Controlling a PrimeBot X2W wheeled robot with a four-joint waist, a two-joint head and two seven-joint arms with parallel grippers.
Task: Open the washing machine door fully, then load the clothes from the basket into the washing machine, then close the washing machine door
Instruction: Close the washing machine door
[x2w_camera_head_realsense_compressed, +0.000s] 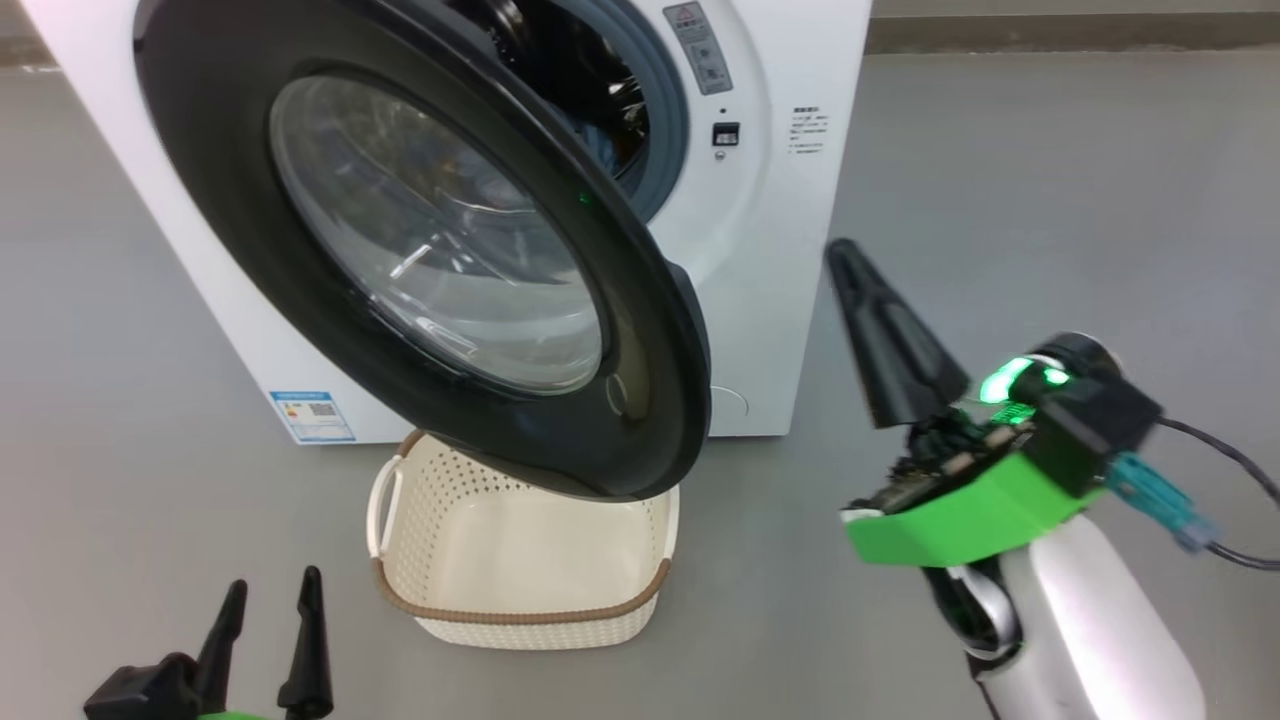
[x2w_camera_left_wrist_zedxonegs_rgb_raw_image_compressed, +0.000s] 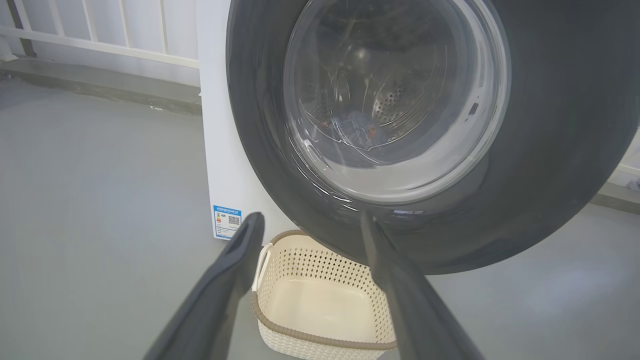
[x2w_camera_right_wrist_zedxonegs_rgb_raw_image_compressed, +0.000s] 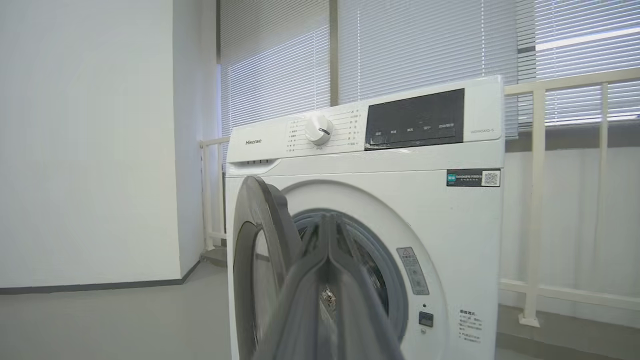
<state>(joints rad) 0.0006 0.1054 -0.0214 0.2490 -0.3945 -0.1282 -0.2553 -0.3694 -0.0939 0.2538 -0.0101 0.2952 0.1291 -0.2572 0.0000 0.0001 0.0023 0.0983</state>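
Head view: the round, glossy black-ringed glass door (x2w_camera_head_realsense_compressed: 430, 240) stands half-swung from the white boxy washing machine (x2w_camera_head_realsense_compressed: 780, 200), its lower edge over the cream perforated plastic basket (x2w_camera_head_realsense_compressed: 520, 612). Open grey floor (x2w_camera_head_realsense_compressed: 1050, 180) lies to the right. The left gripper's (x2w_camera_head_realsense_compressed: 275, 580) fingers are apart; the right gripper's (x2w_camera_head_realsense_compressed: 845, 255) are pressed together, clear of the door.
Left wrist view: light blue clothes (x2w_camera_left_wrist_zedxonegs_rgb_raw_image_compressed: 357, 131) lie inside the drum.
Right wrist view: the door is edge-on.

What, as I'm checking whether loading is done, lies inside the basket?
The basket shows a bare cream floor with nothing lying on it. In the head view its far end is covered by the washing machine door, so that part cannot be checked there.
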